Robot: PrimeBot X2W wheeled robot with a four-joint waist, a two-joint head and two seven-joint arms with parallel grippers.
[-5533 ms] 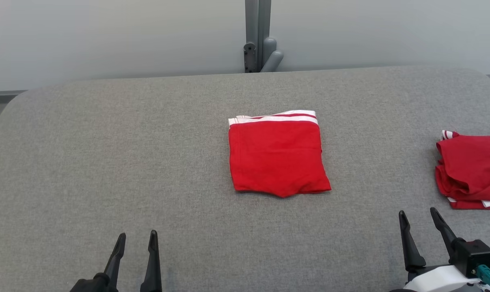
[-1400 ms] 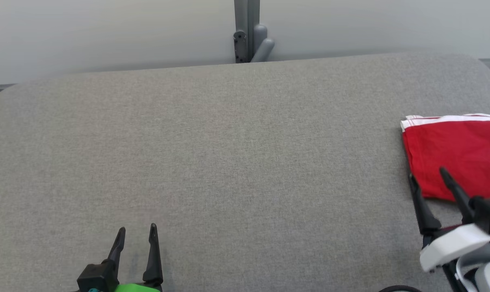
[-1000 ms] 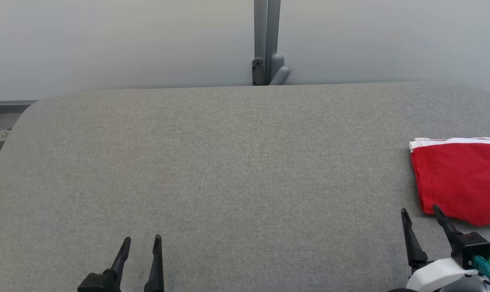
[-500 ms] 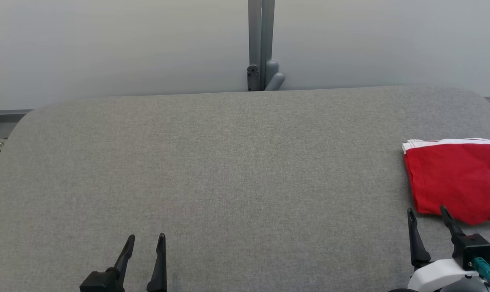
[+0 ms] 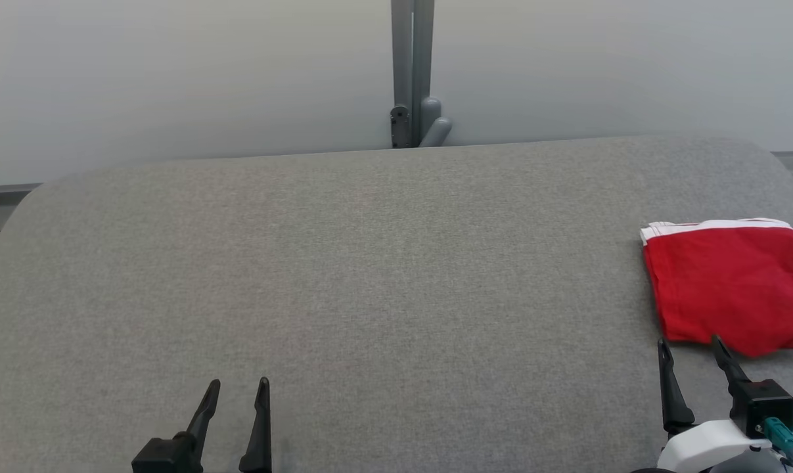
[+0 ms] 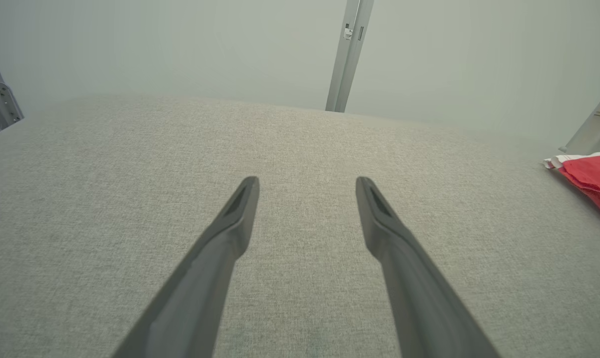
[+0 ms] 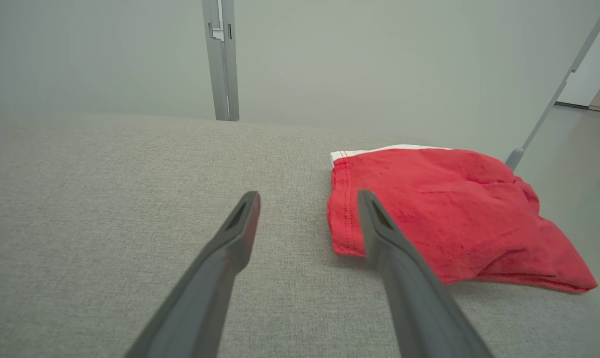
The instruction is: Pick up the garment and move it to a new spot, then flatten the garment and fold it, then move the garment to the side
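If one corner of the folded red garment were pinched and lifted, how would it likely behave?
The red garment would probably droop and unfold: it is thin, wrinkled cloth in loose layers. It looks light. Pushed across the textured grey table, it would likely bunch up.

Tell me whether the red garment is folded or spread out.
Folded. The garment lies as a compact, roughly square bundle on the table, with a white band along its far edge.

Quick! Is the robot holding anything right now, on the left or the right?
Left end effector: open, holding nothing.
Right end effector: open, holding nothing; the red garment lies ahead, not gripped.
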